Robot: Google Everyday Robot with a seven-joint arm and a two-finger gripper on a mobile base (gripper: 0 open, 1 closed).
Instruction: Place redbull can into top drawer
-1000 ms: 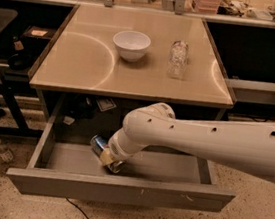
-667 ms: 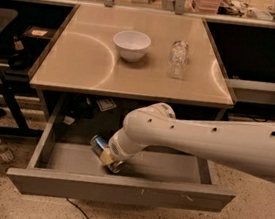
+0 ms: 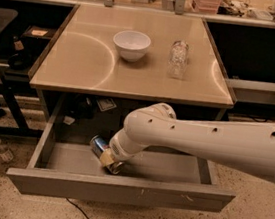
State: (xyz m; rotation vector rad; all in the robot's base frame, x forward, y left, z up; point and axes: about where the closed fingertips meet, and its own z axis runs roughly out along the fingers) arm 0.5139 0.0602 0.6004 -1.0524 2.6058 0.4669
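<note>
The top drawer [image 3: 117, 189] is pulled open below the table, with its grey front panel toward me. The redbull can [image 3: 99, 147] lies tilted inside the drawer at its left-middle, blue and silver with a shiny end showing. My gripper [image 3: 108, 159] reaches down into the drawer at the can, at the end of the white arm [image 3: 199, 140] that comes in from the right. The can's middle is hidden by the gripper. I cannot tell whether the can rests on the drawer floor.
On the beige table top [image 3: 82, 69] stand a white bowl [image 3: 131, 45] and a clear glass jar [image 3: 178, 59]. A dark stand [image 3: 0, 78] is at the left. Small clutter lies on the floor under the table [image 3: 84, 109].
</note>
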